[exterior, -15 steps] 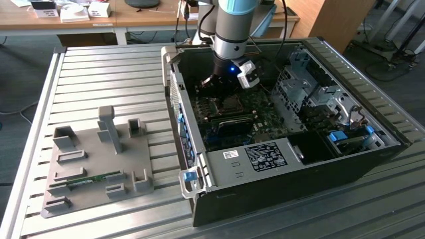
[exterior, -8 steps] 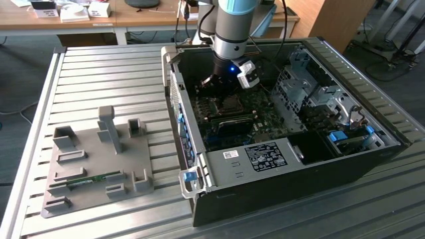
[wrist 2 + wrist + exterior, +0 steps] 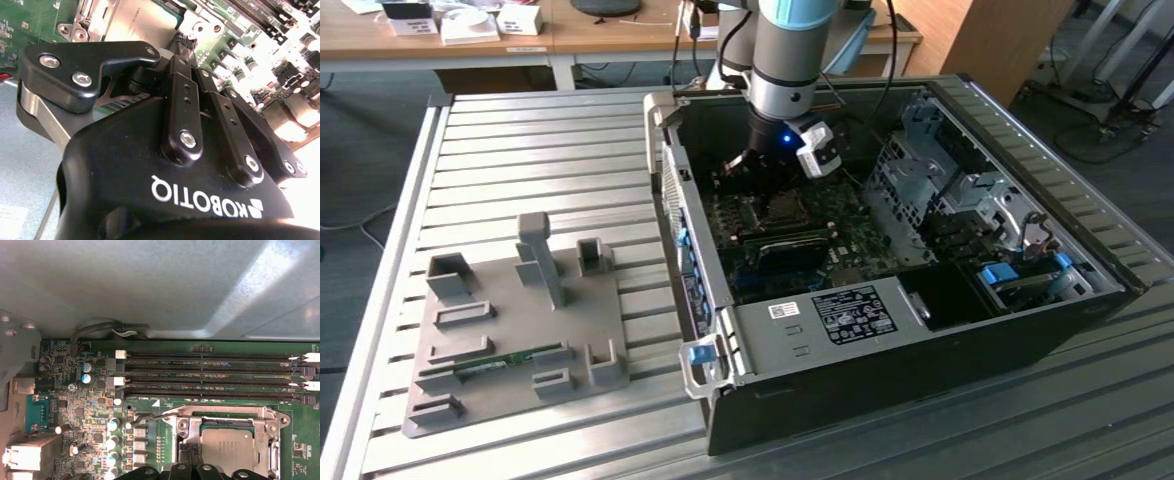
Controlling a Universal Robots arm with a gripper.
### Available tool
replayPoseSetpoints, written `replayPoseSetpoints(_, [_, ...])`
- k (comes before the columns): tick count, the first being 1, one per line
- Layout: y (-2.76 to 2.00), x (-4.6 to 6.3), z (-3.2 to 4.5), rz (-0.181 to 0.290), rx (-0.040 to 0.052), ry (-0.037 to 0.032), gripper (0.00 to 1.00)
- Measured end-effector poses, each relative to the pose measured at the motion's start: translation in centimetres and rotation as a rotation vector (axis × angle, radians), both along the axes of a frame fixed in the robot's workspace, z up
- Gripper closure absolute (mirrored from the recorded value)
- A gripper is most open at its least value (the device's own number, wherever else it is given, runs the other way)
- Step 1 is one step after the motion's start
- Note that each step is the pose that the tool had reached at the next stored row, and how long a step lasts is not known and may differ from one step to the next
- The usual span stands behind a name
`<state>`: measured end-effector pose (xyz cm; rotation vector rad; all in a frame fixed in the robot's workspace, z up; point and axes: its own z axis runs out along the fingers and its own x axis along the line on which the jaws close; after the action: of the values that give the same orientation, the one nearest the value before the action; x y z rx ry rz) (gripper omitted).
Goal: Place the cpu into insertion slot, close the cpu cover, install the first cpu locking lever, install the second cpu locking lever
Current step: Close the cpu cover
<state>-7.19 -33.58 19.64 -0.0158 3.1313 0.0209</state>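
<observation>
While the gripper (image 3: 750, 172) hangs inside the open case (image 3: 961, 350), one cpu (image 3: 227, 450) sits in the slot (image 3: 783, 208), one cover (image 3: 225, 412) flat around it.
The fingers (image 3: 181, 100) are drawn together, tips meeting just beside the cover's edge; they pinch nothing. The first wrist view gives four long memory slots (image 3: 215, 371) across the board (image 3: 300, 430) and one wire lever (image 3: 150, 416) at the cover's corner. The second wrist view gives the gripper's black linkage close up, the cpu beyond its tips. The exterior view adds the table (image 3: 547, 150), one grey tray (image 3: 507, 330) near its corner at the exterior view's left, one green stick (image 3: 494, 365) in it.
</observation>
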Motion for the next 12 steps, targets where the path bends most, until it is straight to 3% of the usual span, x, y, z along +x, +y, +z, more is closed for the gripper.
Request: replayPoseSetpoints(12, [-0.03,-0.02,-0.03,0.0,-0.0009,0.0005,0.89])
